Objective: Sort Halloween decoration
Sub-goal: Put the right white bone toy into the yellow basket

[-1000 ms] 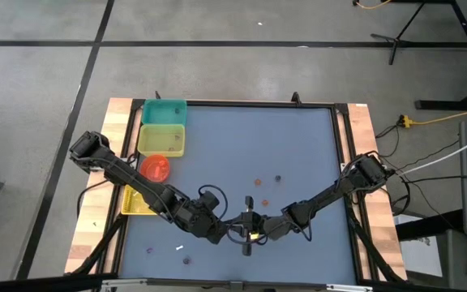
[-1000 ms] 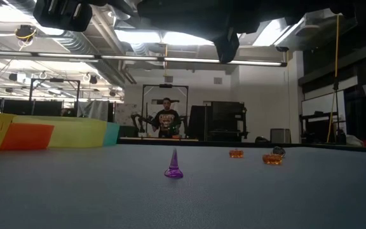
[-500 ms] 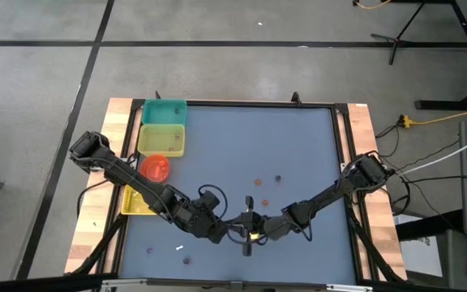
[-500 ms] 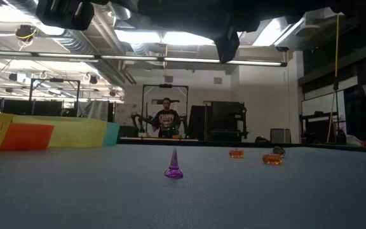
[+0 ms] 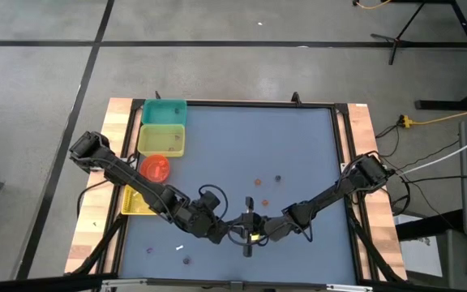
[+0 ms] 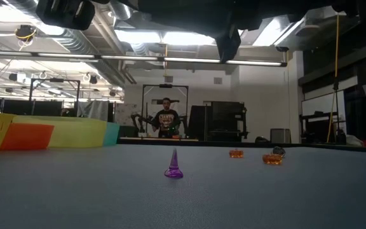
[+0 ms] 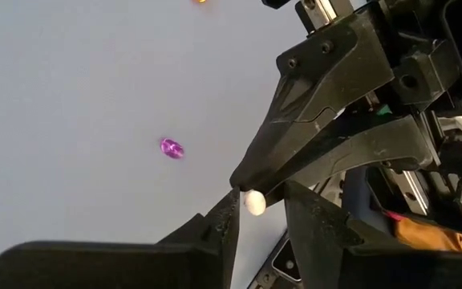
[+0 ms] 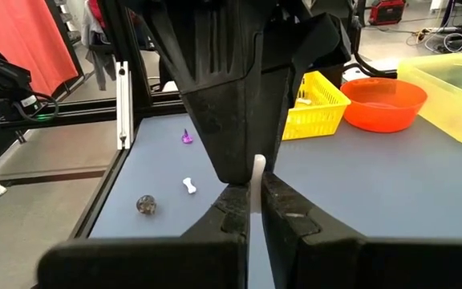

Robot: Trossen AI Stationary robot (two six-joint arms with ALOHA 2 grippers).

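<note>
**Two grippers meet on one white stick at the near edge**

The right gripper and the left gripper meet nose to nose low over the middle of the table's near edge. The right gripper is clamped on a thin white stick, which stands up between its tips. The left gripper closes in on the same stick from the other side, and whether it grips it I cannot tell. From overhead the stick is all but hidden under the two heads.

The far half of the blue mat is bare, and so is its right side. All the bins stand along the left edge: a teal bin at the far corner, then a yellow bin, a red bowl and a yellow basket partly covered by the left arm.

Loose trinkets lie apart from each other. A purple cone stands upright just beyond the grippers. Farther in are two orange pieces and a dark bead. Near the near-left corner lie a small white bone, a purple piece and a dark ball.

At table height both arms are cut off at the upper edge. A person stands in the room far behind
</note>
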